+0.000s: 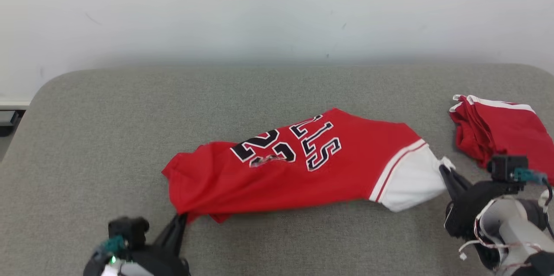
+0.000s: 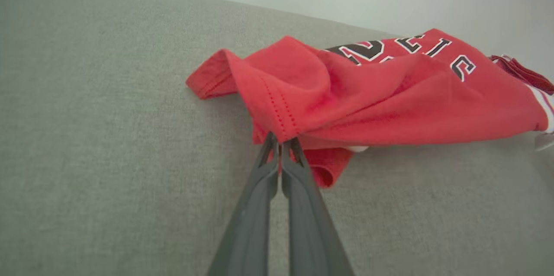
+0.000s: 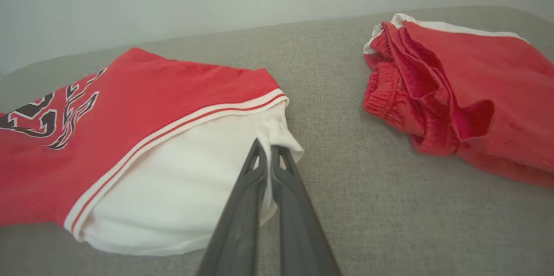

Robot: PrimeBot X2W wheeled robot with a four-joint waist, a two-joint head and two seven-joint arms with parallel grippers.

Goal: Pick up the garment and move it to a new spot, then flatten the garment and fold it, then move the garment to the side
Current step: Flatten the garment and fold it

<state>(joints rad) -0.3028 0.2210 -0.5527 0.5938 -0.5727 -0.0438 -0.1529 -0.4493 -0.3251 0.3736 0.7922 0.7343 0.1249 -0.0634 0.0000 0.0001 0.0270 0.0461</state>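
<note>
**A:** On our left, the left gripper [image 2: 280, 142] has its two dark fingers pinched tight on the stitched hem corner of the soft red fabric jersey with black-and-white lettering [image 1: 346, 159], which bunches up just past the tips.

**B:** From that claw the jersey lies stretched over the grey woven upholstered surface [image 1: 277, 90] to our right gripper [image 3: 268, 146], which is clamped on the white end's edge.

**A:** We judge it light and limp. It will sag between our grips, so hems and corners are where to hold.

**B:** Agreed. To the right of that claw, apart from it, lies a crumpled pair of red shorts with white trim [image 1: 497, 129].
</note>
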